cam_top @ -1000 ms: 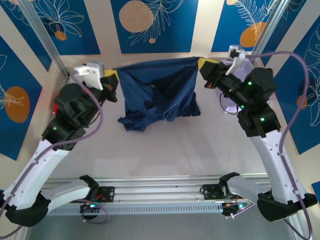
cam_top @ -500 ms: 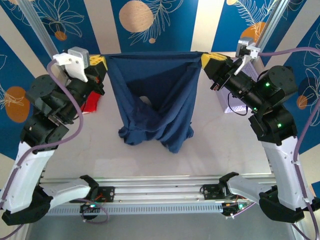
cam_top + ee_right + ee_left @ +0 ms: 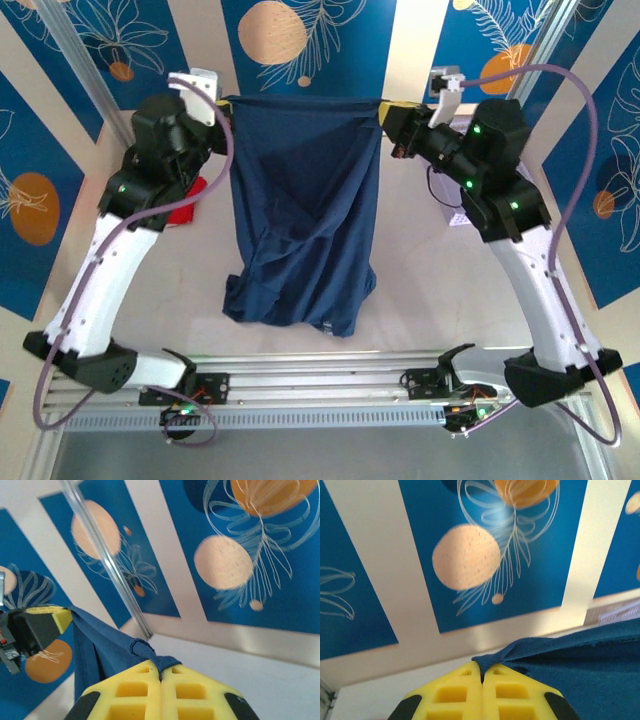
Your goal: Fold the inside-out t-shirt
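Above the worktop (image 3: 430, 300), a dark navy inside-out t-shirt (image 3: 305, 200) strung up like a curtain, top hem drawn straight between the left gripper (image 3: 224, 102) and the right gripper (image 3: 386, 105). Both pairs of yellow fingers (image 3: 452, 692) pressed tight together, each pinching one corner of the hem, with blue cloth caught in the seam between them on either wrist camera. Lower half of the garment hanging down and bunched in loose folds on the worktop, toward its near edge. Beside the left arm and partly hidden behind it, a bright red garment (image 3: 186, 210) lying on the worktop. Behind, blue wall panels (image 3: 300, 40) with orange discs and white leaf outlines.
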`<state>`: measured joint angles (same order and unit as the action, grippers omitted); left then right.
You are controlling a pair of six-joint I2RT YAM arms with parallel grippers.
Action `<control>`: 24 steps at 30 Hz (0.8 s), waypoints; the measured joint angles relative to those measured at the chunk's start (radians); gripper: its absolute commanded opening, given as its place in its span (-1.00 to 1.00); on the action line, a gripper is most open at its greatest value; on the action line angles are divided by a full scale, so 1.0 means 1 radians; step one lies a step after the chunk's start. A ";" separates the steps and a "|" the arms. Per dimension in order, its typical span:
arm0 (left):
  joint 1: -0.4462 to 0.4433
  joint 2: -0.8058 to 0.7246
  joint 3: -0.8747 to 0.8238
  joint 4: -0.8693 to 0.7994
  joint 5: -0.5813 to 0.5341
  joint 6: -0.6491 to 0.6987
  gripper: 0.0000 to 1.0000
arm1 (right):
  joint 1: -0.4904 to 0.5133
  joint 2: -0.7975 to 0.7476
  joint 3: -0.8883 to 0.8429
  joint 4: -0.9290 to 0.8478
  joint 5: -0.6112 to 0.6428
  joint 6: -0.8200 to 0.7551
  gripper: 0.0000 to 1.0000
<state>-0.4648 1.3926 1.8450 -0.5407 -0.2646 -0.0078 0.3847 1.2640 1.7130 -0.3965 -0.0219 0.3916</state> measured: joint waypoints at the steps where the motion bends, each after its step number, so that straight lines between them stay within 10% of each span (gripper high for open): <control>1: 0.003 0.019 0.009 -0.008 0.010 -0.005 -1.00 | -0.006 0.013 0.000 -0.008 0.003 0.000 -1.00; 14: 0.008 0.326 -0.209 0.117 0.233 -0.186 -1.00 | -0.129 0.106 -0.297 -0.001 0.050 0.055 -1.00; 19: 0.010 0.618 -0.073 0.095 0.252 -0.200 -0.24 | -0.215 0.241 -0.358 0.014 0.052 0.080 -1.00; 24: 0.011 0.550 -0.262 0.169 0.358 -0.268 0.11 | -0.281 0.295 -0.393 0.034 0.050 0.087 -1.00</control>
<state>-0.4541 1.9430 1.5829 -0.3717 0.0937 -0.2756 0.1036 1.5589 1.3197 -0.3626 0.0284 0.4782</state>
